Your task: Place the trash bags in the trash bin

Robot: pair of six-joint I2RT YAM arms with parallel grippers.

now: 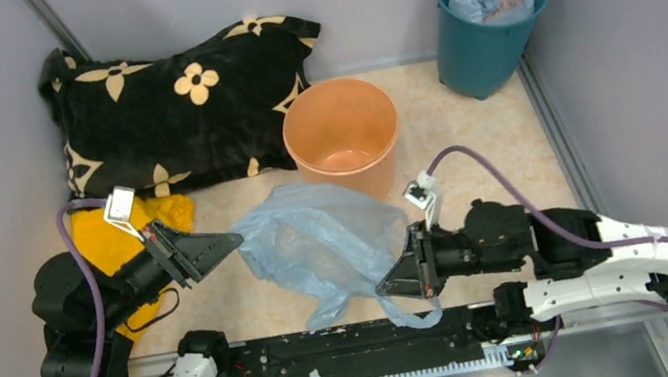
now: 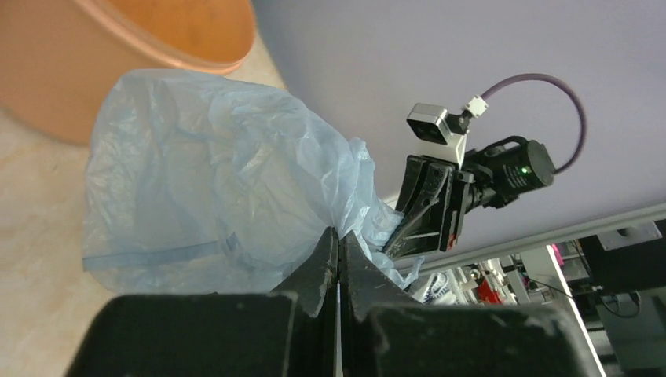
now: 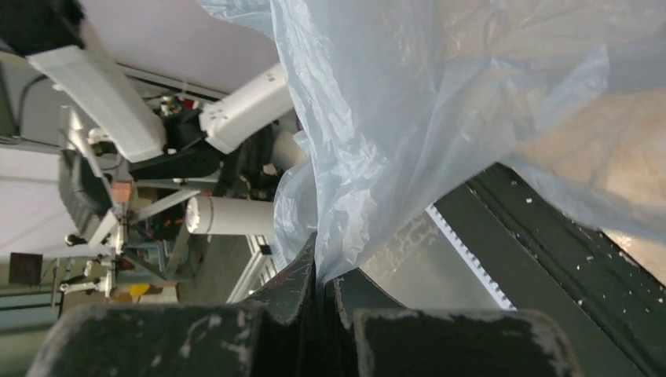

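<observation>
1. Your trash bag (image 1: 324,246) lies loosely spread on the table, pulled out between the two grippers. Its long axis runs roughly from 10 o'clock to 4 o'clock in the top view, and a twisted tail trails toward 6 o'clock over the black rail (image 1: 365,346).
2. Your left gripper (image 1: 235,240) has its fingers pressed together on the bag's left edge.
3. Your right gripper (image 1: 381,287) pinches the film at the near right corner.
4. The trash bin (image 1: 342,137) stands upright at 12 o'clock, mouth up, with the bag's far edge against its near wall.
5. Further out are a black flowered cushion (image 1: 175,102) at 10 o'clock, a yellow cloth (image 1: 119,233) at 9 o'clock under your left arm, and a teal bucket (image 1: 486,23) at 2 o'clock.
</observation>
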